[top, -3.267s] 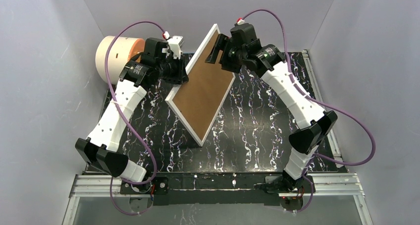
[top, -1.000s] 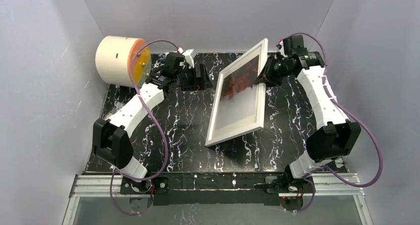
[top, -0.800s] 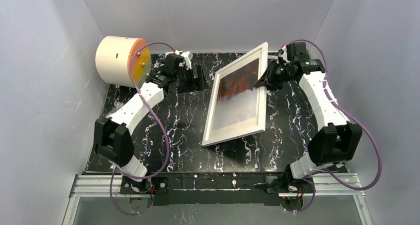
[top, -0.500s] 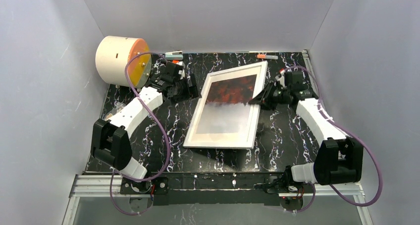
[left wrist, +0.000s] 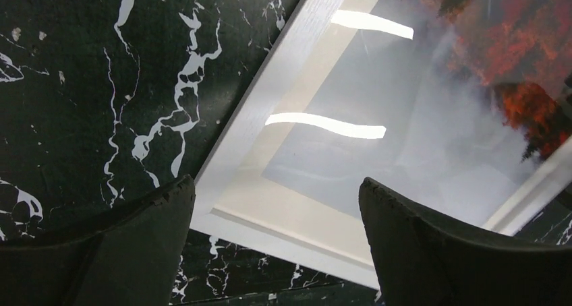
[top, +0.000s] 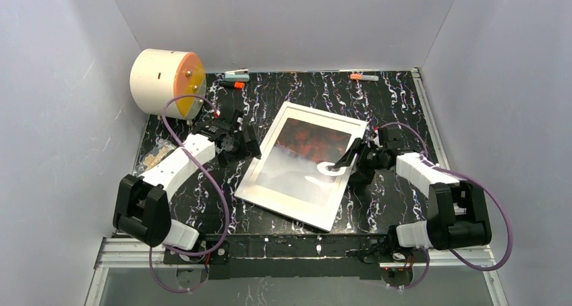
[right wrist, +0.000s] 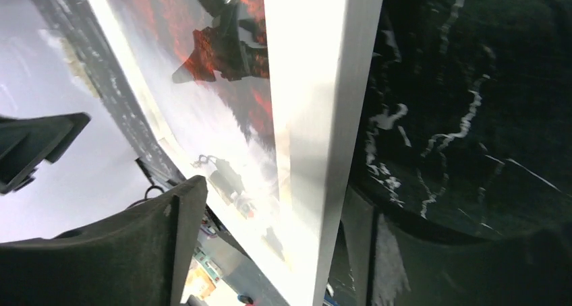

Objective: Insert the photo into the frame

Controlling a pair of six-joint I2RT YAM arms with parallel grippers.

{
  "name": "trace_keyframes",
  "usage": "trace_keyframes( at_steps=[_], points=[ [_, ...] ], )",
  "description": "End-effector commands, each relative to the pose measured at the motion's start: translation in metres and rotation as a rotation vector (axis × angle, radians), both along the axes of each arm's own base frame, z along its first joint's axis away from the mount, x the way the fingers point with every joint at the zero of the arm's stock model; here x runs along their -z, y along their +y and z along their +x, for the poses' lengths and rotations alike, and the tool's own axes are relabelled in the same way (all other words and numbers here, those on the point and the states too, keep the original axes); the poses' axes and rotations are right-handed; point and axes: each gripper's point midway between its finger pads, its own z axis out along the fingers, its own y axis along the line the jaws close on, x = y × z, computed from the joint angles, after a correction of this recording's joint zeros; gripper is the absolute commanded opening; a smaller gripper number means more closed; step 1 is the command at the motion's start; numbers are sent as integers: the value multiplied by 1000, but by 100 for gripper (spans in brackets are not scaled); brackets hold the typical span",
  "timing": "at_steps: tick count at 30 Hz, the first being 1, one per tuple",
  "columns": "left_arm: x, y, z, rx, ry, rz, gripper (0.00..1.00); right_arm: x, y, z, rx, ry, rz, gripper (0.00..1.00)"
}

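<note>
The white frame (top: 262, 149) lies flat and face up on the black marble table. The photo (top: 307, 144) shows through its glass, red-orange at the far end and misty grey at the near end. My right gripper (top: 351, 162) is at the frame's right edge, open. In the right wrist view that white edge (right wrist: 324, 117) runs between its fingers (right wrist: 141, 245) with a gap on either side. My left gripper (top: 244, 141) is at the frame's left edge, open and holding nothing. Its wrist view looks down on the frame's corner (left wrist: 270, 97) and the photo (left wrist: 472, 83).
A white drum with an orange face (top: 165, 80) stands at the back left. Small markers (top: 236, 73) (top: 363, 77) lie along the table's far edge. A little heap of brownish bits (top: 156, 159) lies by the left edge. Grey walls close in three sides.
The frame came down from standing tilted in my right gripper to lying flat, face up. The right jaws opened off its edge. My left arm drew back toward the near side.
</note>
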Motion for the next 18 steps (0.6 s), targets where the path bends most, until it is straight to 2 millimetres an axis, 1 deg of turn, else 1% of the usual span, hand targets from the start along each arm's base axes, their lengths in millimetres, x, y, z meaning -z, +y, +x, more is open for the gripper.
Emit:
trace_keyframes(
  at_steps=[1, 3, 5, 7, 9, 10, 12, 15, 17, 18],
  points=[
    [-6, 10, -32, 42, 55, -2, 89, 2, -15, 4, -10, 12, -126, 82],
    [-2, 14, -49, 51, 99, -2, 89, 5, -27, 4, 8, 48, -207, 85],
    [6, 14, -66, 46, 150, -21, 89, 7, -43, 6, 41, 79, -306, 90],
    [14, 15, -81, 30, 198, -40, 89, 7, -61, 7, 73, 122, -418, 93],
    [22, 16, -95, 26, 239, -51, 89, 3, -75, 15, 100, 132, -503, 93],
    [25, 17, -101, 25, 259, -51, 89, -1, -77, 24, 108, 110, -521, 93],
    [28, 17, -110, 37, 287, -63, 89, -15, -73, 49, 109, 23, -505, 93],
    [33, 15, -122, 51, 321, -86, 89, -36, -54, 95, 85, -126, -422, 93],
    [38, 12, -128, 58, 336, -108, 89, -45, -43, 125, 66, -179, -381, 93],
    [40, 10, -131, 59, 342, -124, 89, -53, -38, 143, 56, -212, -367, 93]
  ],
)
